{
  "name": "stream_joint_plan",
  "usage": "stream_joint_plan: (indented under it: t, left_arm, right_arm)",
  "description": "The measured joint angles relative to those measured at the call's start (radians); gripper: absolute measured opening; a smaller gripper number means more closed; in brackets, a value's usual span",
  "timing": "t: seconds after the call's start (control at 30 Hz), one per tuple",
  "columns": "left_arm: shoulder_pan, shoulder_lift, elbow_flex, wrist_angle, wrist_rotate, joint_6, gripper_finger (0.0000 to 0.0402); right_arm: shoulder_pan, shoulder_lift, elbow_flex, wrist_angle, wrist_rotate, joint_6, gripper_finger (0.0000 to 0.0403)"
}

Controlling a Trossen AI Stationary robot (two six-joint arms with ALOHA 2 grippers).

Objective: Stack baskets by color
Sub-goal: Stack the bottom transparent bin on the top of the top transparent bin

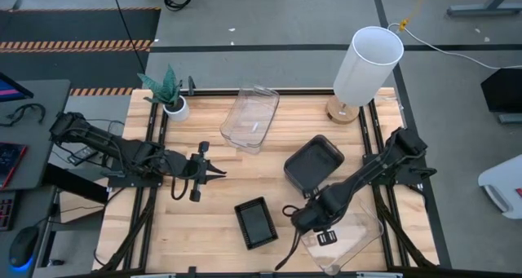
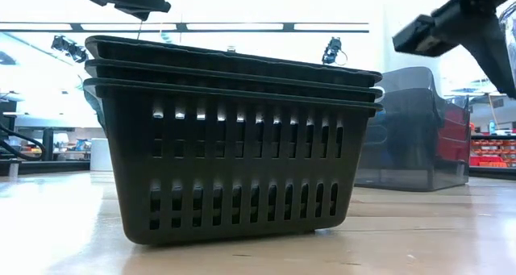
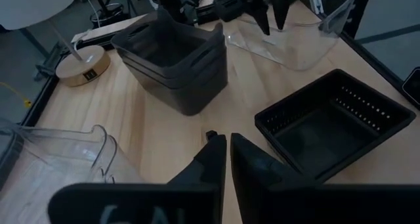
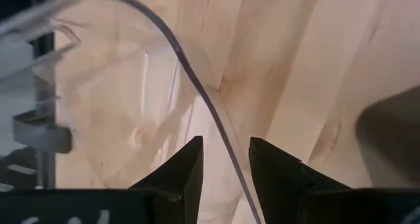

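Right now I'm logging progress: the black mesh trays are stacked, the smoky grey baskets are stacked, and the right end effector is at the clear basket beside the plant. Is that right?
Not quite. The right end effector is at the clear basket on the near right edge of the table, not the one beside the plant, as the high view shows. The black mesh trays and smoky grey baskets are stacked.

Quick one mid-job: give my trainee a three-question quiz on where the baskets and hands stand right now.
1. True or false: the black mesh trays are nested in one stack.
2. Which hand straddles a clear basket's rim? A) left hand B) right hand
3. Fill in: the far clear basket lies between the potted plant and the ____.

Key:
1. True.
2. B: the right hand is open astride the near clear basket; the left hand is shut over bare table.
3. Lamp.
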Motion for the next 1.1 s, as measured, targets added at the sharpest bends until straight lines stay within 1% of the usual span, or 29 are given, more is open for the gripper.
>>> stream_joint_plan:
  t: [0.13, 0.27, 0.4, 0.53, 0.73, 0.83, 0.93, 1.1]
  left_arm:
    - [0.000, 0.000, 0.000, 0.000, 0.000, 0.000, 0.0033]
    - [0.000, 0.000, 0.000, 0.000, 0.000, 0.000, 0.0036]
    - [0.000, 0.000, 0.000, -0.008, 0.000, 0.000, 0.0031]
    - [0.000, 0.000, 0.000, -0.031, 0.000, -0.001, 0.0026]
    - [-0.001, 0.000, 0.000, -0.038, 0.000, -0.002, 0.0030]
    - [-0.001, 0.000, 0.000, -0.038, 0.000, -0.002, 0.0034]
    - [-0.001, 0.000, 0.000, -0.038, 0.000, -0.002, 0.0033]
    - [-0.001, 0.000, 0.000, -0.037, 0.000, -0.002, 0.0025]
  right_arm:
    - [0.001, 0.043, 0.000, -0.006, 0.001, -0.025, 0.0129]
    - [0.001, 0.077, 0.004, -0.028, 0.034, -0.069, 0.0128]
    - [0.002, 0.081, 0.003, -0.036, 0.063, -0.088, 0.0122]
    - [0.002, 0.079, 0.002, -0.036, 0.061, -0.096, 0.0092]
    - [0.008, 0.077, 0.002, -0.045, 0.045, -0.106, 0.0014]
    - [0.018, 0.078, 0.017, -0.094, 0.068, -0.090, 0.0011]
    - [0.029, 0.078, 0.057, -0.145, 0.129, -0.097, 0.0008]
    - [0.029, 0.077, 0.080, -0.146, 0.145, -0.097, 0.0006]
